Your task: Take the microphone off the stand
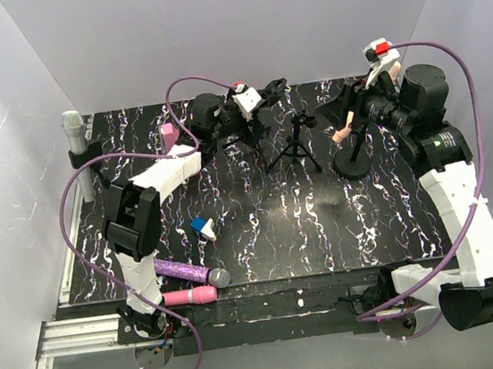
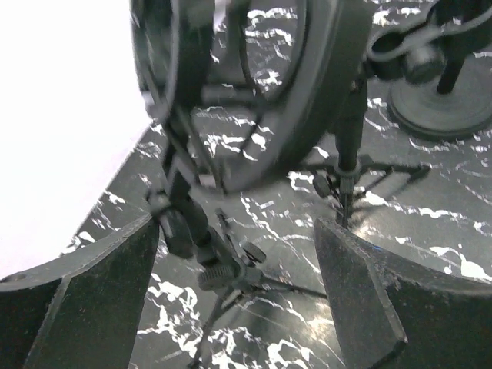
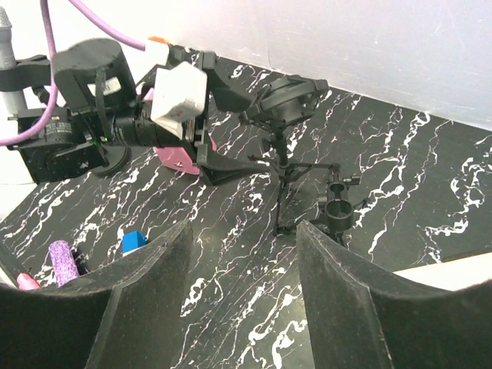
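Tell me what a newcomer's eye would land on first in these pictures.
The black tabletop veined in white fills the top view, with purple cables looping above it. A silver microphone stands upright in a black clamp at the far left edge; a glittery purple microphone and a pink microphone lie at the near left. The open left gripper faces a black ring-shaped shock mount on a tripod.

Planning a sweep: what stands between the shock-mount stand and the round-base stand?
A small tripod stand with an empty clip, seen in the top view.
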